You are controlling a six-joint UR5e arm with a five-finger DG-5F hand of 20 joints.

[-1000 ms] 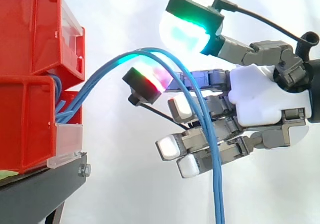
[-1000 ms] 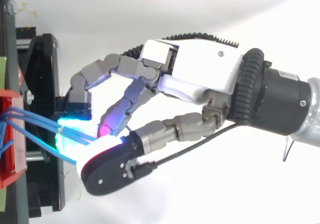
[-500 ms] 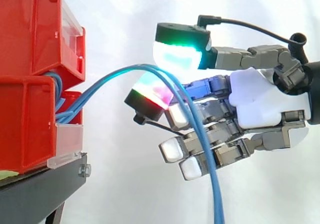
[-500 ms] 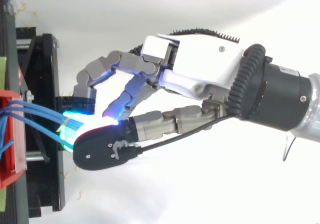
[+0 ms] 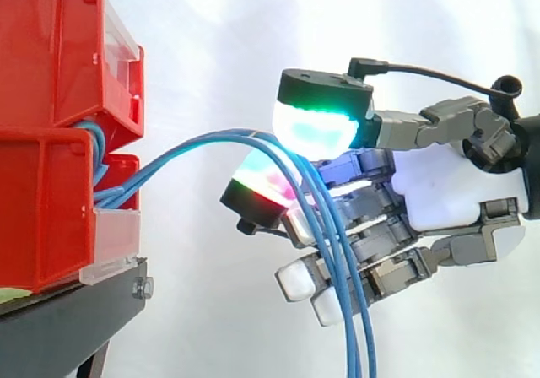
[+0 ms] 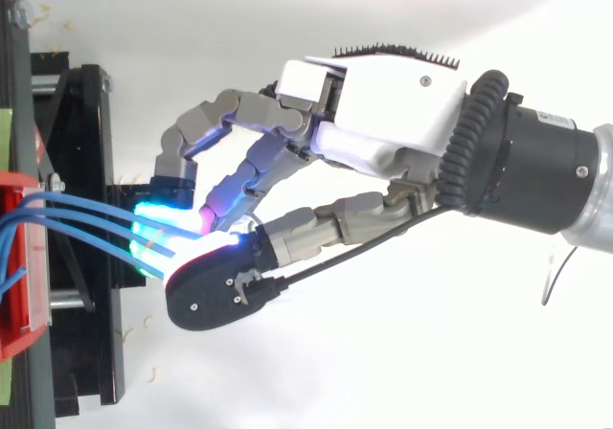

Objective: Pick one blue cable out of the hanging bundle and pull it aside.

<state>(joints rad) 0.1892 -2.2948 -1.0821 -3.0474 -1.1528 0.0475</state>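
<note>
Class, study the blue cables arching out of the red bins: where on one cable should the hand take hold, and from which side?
Probably grip one blue cable near the arch's crest, where strands fan apart; at the red bins they bunch. Come in level from the side away from the bins, where the hand is.

Two red bins sit stacked at 9 o'clock in the side view, the upper bin [image 5: 59,49] overhanging the lower bin [image 5: 42,209], whose front lip carries a clear plastic strip [image 5: 114,243]. At 7 o'clock a black stand [image 5: 67,319] bears a silver bolt [image 5: 143,288]. A white curtain [image 5: 211,40] hangs behind
</note>
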